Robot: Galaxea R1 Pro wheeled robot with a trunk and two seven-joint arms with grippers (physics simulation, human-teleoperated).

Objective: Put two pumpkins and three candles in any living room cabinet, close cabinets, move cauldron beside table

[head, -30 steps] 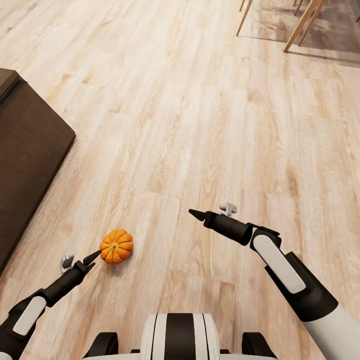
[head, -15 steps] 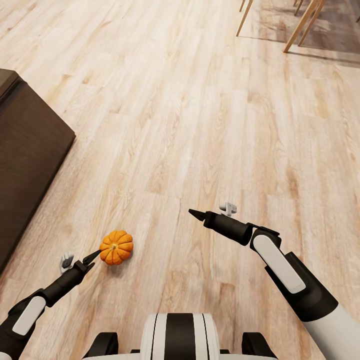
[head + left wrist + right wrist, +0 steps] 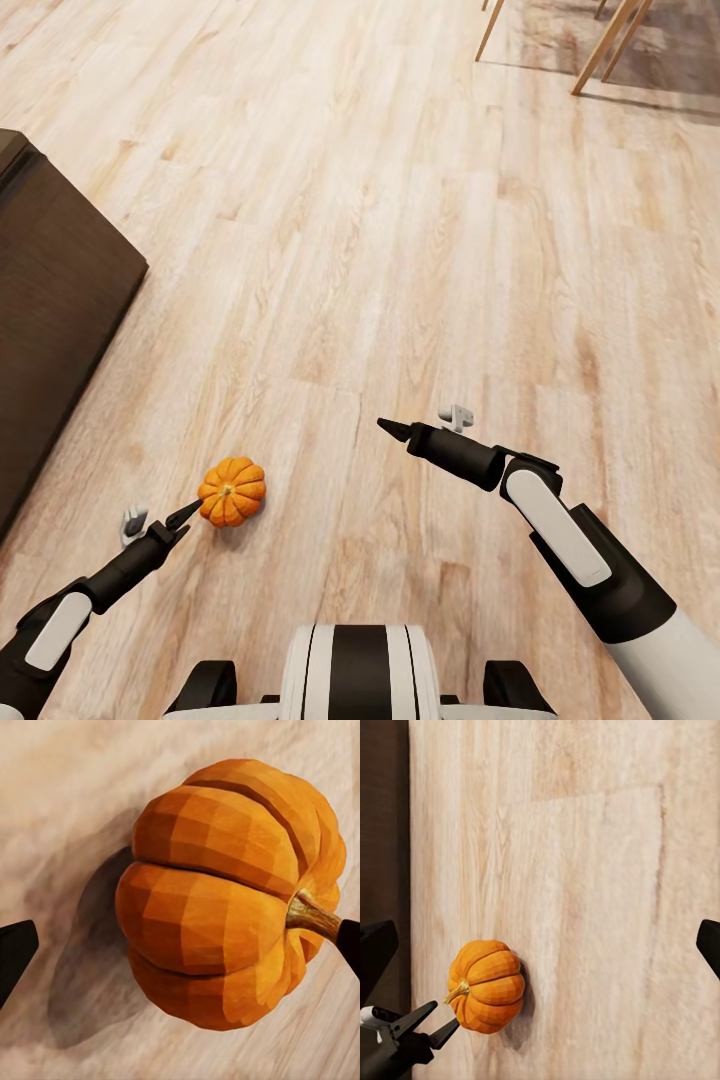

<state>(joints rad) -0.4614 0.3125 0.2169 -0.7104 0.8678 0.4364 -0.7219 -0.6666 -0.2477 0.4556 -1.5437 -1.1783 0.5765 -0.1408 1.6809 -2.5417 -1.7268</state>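
Note:
A small orange pumpkin (image 3: 232, 491) with a short stem lies on the plank floor just ahead of my base, to the left. My left gripper (image 3: 185, 517) is low beside it and open. In the left wrist view the pumpkin (image 3: 225, 892) lies between the two dark fingertips (image 3: 15, 952), with no contact visible. My right gripper (image 3: 392, 428) hovers open over bare floor to the pumpkin's right. From the right wrist view I see the pumpkin (image 3: 487, 986) and the left gripper (image 3: 431, 1024) at its stem side. The dark-brown cabinet (image 3: 50, 320) stands at the left, its front shut.
Pale wooden chair legs (image 3: 600, 40) stand on a grey-brown rug at the far right. Light plank floor stretches ahead between the cabinet and the chairs. The cabinet's dark side (image 3: 382, 817) runs close past the pumpkin.
The whole head view has shifted slightly, so the camera moved a little. Both arms and the pumpkin keep their places relative to each other.

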